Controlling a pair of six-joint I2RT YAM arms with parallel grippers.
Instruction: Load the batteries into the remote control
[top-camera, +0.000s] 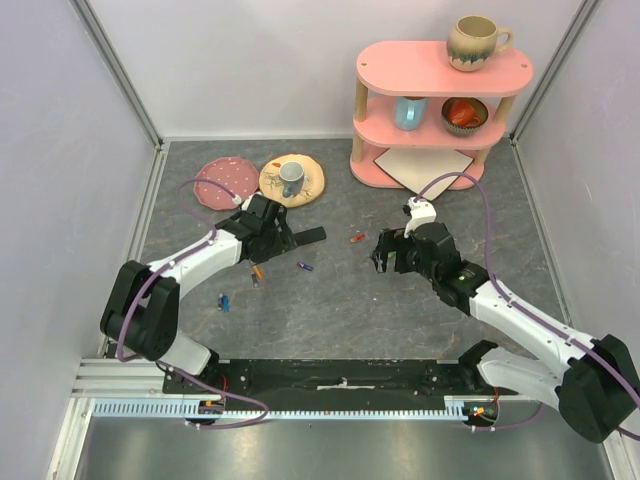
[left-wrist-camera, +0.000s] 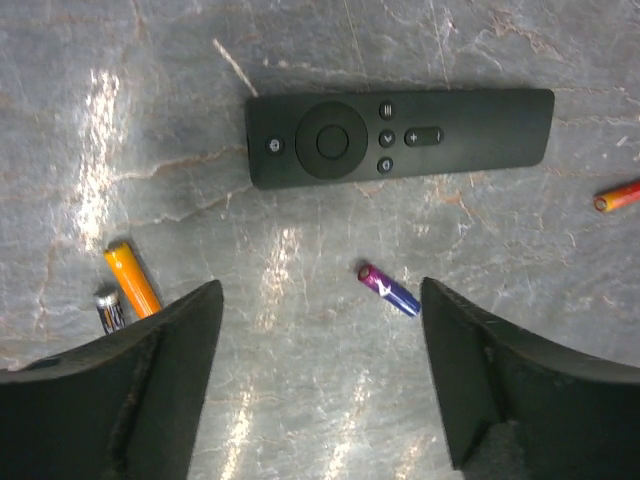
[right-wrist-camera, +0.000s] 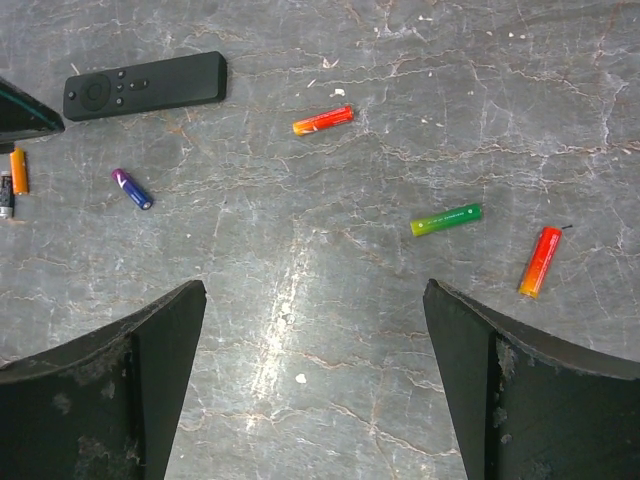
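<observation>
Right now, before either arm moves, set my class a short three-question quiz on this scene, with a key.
1. True or false: the remote control lies buttons up.
2. What does the left gripper hold? A the remote control; B a battery; C nothing.
3. Fill in: in the right wrist view, the battery between the red-orange battery and the red battery is ____.
Key: 1 true; 2 C; 3 green, the green battery.

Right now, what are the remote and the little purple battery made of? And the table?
The remote control looks like matte black plastic: dull, even surface, moulded buttons. The purple battery seems metal in a glossy printed wrap. The table looks like grey veined stone or laminate, slightly glossy from the glare; which one, I cannot tell.
</observation>
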